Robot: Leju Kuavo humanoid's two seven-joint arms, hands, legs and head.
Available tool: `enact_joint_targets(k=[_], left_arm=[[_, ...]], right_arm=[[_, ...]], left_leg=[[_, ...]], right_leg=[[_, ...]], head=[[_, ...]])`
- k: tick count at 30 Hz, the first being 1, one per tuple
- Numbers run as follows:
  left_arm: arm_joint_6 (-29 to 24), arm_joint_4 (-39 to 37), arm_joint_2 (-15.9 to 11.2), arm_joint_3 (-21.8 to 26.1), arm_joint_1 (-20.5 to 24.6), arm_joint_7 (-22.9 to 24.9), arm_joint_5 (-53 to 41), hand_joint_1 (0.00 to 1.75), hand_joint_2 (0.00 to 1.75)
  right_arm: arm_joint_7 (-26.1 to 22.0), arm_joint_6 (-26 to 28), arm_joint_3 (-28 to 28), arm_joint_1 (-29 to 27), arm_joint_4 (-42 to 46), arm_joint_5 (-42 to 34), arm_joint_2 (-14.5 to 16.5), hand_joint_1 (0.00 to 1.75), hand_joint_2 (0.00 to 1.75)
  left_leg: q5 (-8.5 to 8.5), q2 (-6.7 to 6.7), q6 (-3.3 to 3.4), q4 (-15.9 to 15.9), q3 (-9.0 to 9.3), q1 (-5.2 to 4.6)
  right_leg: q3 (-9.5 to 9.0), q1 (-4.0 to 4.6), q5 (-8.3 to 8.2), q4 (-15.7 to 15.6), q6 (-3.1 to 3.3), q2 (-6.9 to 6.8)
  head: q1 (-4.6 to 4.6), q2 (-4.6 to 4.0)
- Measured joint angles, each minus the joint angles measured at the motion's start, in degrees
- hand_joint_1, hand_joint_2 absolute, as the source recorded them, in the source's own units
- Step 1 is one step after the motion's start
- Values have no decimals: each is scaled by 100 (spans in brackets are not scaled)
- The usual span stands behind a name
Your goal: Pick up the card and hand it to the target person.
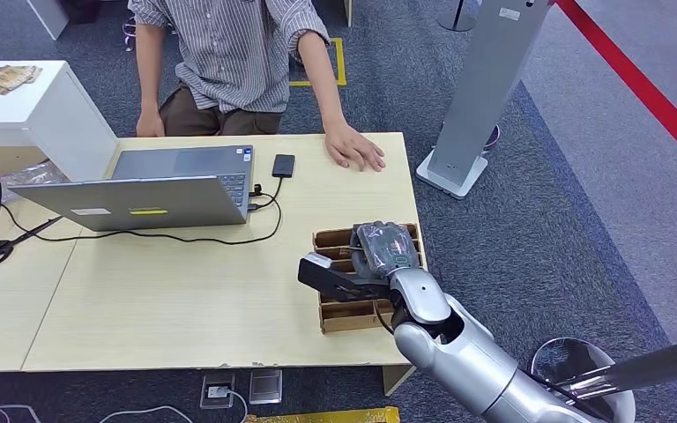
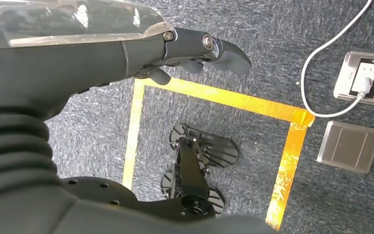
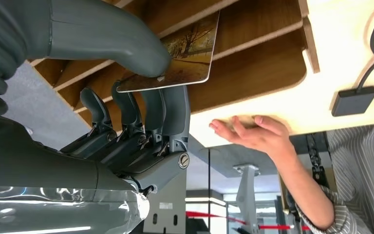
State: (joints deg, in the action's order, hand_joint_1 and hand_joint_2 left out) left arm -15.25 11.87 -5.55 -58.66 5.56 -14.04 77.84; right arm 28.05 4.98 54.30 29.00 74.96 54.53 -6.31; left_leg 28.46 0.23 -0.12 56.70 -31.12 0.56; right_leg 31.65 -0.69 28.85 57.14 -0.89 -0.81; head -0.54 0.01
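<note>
Wooden slots of the card rack (image 1: pixel 349 315) keep the card (image 3: pixel 187 58) upright, so it is pinched between thumb and fingers of the right hand (image 3: pixel 141 97) at the rack, across from the person's hand (image 1: pixel 354 147); the left hand (image 2: pixel 195 51) is open, empty.

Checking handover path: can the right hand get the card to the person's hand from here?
Probably yes. The right hand already pinches the card at the rack, and the person's hand rests on the table just beyond, with bare tabletop between.
</note>
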Motion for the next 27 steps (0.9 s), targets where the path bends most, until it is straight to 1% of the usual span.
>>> enact_joint_targets(k=[4, 7, 13, 17, 19, 21, 23, 27], left_arm=[[2, 0, 0, 0, -1, 10, 24, 0, 175], [3, 0, 0, 0, -4, 16, 46, 0, 175], [22, 0, -2, 0, -12, 23, 90, 0, 175], [33, 0, -2, 2, -18, 25, 113, 0, 175], [43, 0, -2, 2, -19, 25, 117, 0, 175], [52, 0, -2, 2, -19, 25, 119, 0, 175], [68, 0, -2, 2, -18, 19, 119, 0, 175], [115, 0, 0, 1, -14, -9, 112, 0, 175]], right_arm=[[37, 19, -33, 3, 131, -8, -16, 140, 175], [76, -44, -116, 29, 369, -195, -64, 140, 175], [-80, -397, -362, 294, 1141, -1170, -301, 140, 175], [-183, -727, -509, 493, 1724, -1631, -497, 140, 175], [-263, -801, -584, 559, 1981, -1800, -574, 140, 175], [-378, -757, -665, 595, 2170, -1889, -618, 140, 175], [-533, -582, -731, 602, 2264, -1862, -631, 140, 175], [-975, 72, -809, 597, 2157, -1595, -610, 140, 175]], left_leg=[[0, 0, 0, 0, 0, 0], [0, 0, 0, 0, 0, 0], [0, 1, 0, 1, 2, 0], [0, 1, 0, 1, 2, 0], [0, 1, 0, 1, 2, 0], [0, 1, 0, 1, 1, 0], [0, 1, 0, 1, 1, 0], [0, 1, 0, 0, 0, 0]], right_leg=[[0, 0, 0, 0, 0, 0], [1, 0, 0, 0, 0, 0], [1, 0, -1, 0, 0, 1], [1, 0, -1, 0, 0, 2], [1, 0, 0, 0, 0, 1], [1, 0, 0, 0, 0, 1], [1, 0, 0, 0, 0, 1], [-1, 0, 0, 0, 0, 1]], head=[[-2, -1], [-1, 0], [-4, -1], [-4, 0], [-2, -1], [-1, -1], [1, -1], [1, 0]])
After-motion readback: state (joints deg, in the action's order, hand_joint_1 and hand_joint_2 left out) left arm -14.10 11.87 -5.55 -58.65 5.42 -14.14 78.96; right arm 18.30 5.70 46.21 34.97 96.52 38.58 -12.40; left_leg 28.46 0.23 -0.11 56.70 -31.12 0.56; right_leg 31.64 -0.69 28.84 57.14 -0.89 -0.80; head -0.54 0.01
